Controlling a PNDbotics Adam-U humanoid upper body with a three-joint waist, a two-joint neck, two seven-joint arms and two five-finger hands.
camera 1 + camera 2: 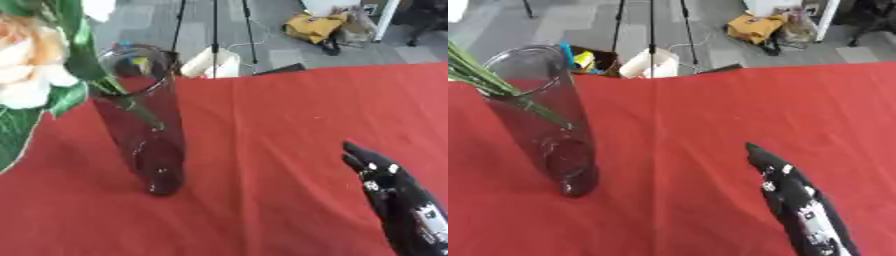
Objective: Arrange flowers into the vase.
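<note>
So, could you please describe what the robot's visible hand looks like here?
Only the right hand shows, at the lower right: slim, glossy black, with tapered dark fingers, small white and silver patches along its back, and a pale panel nearer the wrist. No cables visible on the hand.

Clear glossy glass vase (140, 125); matt red cloth (289, 130); glossy black hand (794, 200).

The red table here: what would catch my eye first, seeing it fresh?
Likely the tall clear glass vase standing at the left on the red tablecloth, green stems already leaning into its mouth. A cream-and-peach flower with big leaves fills the upper left corner. At lower right, the robot's black right hand rests with straight fingers.
</note>
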